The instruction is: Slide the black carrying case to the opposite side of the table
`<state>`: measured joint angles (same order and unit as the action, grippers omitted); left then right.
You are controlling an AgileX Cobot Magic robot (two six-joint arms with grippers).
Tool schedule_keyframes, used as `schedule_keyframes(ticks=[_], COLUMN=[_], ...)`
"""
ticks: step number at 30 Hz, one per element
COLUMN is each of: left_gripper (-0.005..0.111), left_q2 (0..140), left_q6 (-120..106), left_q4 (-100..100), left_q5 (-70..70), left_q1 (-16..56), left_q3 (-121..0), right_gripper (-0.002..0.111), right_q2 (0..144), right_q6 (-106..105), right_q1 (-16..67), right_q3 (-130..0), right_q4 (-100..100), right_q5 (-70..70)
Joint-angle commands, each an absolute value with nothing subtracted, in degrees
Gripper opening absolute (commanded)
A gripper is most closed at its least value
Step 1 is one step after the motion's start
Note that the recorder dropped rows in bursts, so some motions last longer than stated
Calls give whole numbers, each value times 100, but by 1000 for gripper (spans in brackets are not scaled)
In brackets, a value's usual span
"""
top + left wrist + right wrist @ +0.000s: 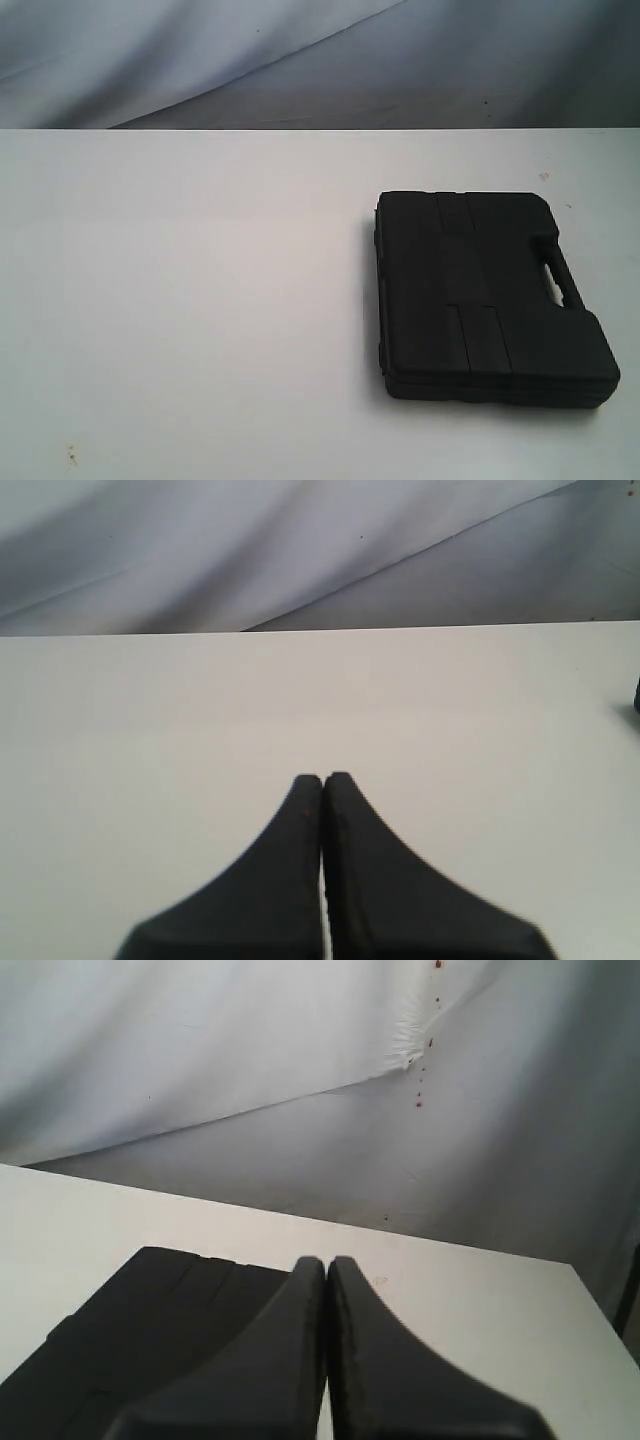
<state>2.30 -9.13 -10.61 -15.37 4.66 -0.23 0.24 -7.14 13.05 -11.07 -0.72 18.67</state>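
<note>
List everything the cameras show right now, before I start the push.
carrying case: one, black, lying flat on the right part of the table in the exterior view, handle toward the right.
table: one, white, under the case.
backdrop cloth: one, pale grey, creased, behind the table.
left gripper: one, black, shut, over bare tabletop.
right gripper: one, black, shut, by the case; contact cannot be told.

Soft, even light; the table [200, 300] glares white, details slightly blurred.
</note>
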Motion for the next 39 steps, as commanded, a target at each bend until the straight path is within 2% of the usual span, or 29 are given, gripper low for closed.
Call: schedule_keyframes(ticks=[1,21,27,39], left_gripper=[0,0,0,0], left_q2=[217,217,217,217], left_q6=[-908,-908,-908,-908], left_q4=[-1107,-1107,-1107,-1107], left_q5=[-1527,-1527,-1527,-1527], left_q1=[458,458,458,458], left_q3=[0,0,0,0], right_gripper=[0,0,0,0], right_q2=[0,0,0,0], right_q6=[-731,-730,-1363,-1252], right_q1=[1264,1264,1264,1264], right_q3=[-726,0,0,0], right_q4=[191,290,308,525], right_q5=[1038,542,1153,1376])
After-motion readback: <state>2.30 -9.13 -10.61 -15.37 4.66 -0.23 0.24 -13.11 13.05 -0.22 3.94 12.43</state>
